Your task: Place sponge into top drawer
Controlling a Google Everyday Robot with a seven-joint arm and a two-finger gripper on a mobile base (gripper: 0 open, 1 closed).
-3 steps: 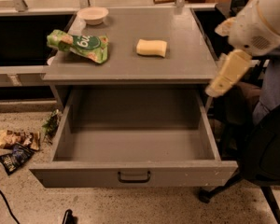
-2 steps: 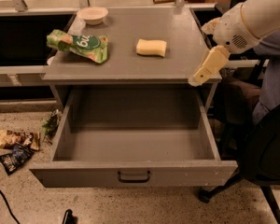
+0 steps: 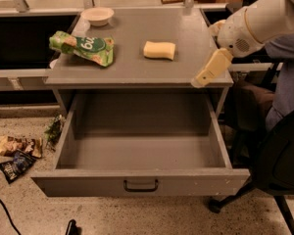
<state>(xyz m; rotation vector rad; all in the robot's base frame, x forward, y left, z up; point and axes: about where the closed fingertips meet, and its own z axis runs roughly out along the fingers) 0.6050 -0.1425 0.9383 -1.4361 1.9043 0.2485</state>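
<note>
The pale yellow sponge point(image 3: 159, 50) lies on the grey cabinet top point(image 3: 137, 67), right of its middle. The top drawer point(image 3: 137, 180) is pulled wide open below it and holds nothing; its dark bar handle point(image 3: 140, 185) is at the middle of the front panel. My gripper point(image 3: 209, 72) hangs from the white arm at the right edge of the cabinet top, to the right of the sponge and apart from it, just above the drawer's back right corner.
A green and white snack bag point(image 3: 83, 47) lies on the top's left side, a shallow white bowl point(image 3: 97, 15) at its back left. Snack packets point(image 3: 17, 153) lie on the floor at left. A seated person and a black chair point(image 3: 279, 160) are at right.
My arm and gripper have moved left, from beside the cabinet's right side to over the right edge of its top, closer to the sponge. Nothing else has moved.
</note>
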